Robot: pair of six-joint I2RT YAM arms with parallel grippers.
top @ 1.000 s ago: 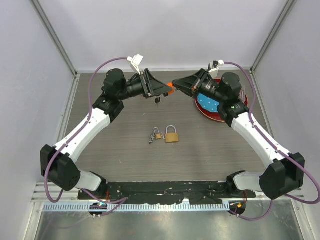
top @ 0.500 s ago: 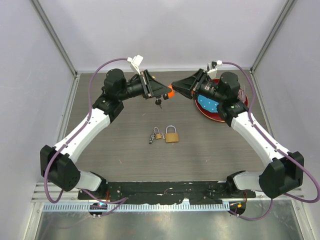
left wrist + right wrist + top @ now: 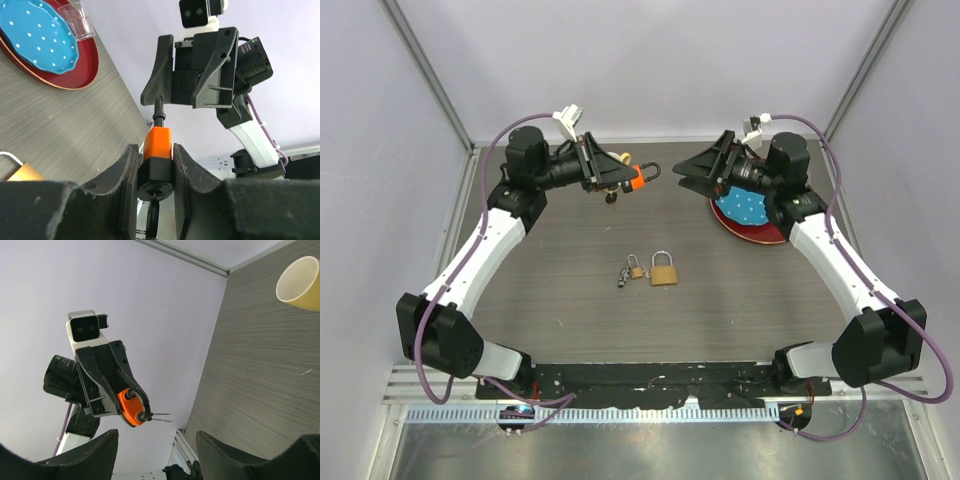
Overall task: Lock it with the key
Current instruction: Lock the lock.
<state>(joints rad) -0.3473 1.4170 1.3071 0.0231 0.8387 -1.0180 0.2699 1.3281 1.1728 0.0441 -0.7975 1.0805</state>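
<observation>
My left gripper (image 3: 625, 178) is shut on an orange padlock (image 3: 636, 180) with a black base, held in the air above the back of the table. In the left wrist view the padlock (image 3: 157, 150) sits squeezed between both fingers. A black key (image 3: 152, 220) sticks in the keyhole on its underside, and spare keys (image 3: 161, 416) dangle beside it. The black shackle (image 3: 143, 401) points toward my right gripper (image 3: 685, 172). That gripper is open, holds nothing, and hangs a short way to the right of the padlock.
A brass padlock (image 3: 664, 272) and a small padlock with keys (image 3: 632, 270) lie mid-table. A red plate (image 3: 765, 232) carrying a blue dotted plate (image 3: 745, 208) sits under the right arm, with a clear glass (image 3: 77, 20) on it. A cream cup (image 3: 300, 282) is nearby.
The right gripper has opened, let go of the padlock and drawn back to the right. The left arm has pulled back left, keeping the orange padlock.
</observation>
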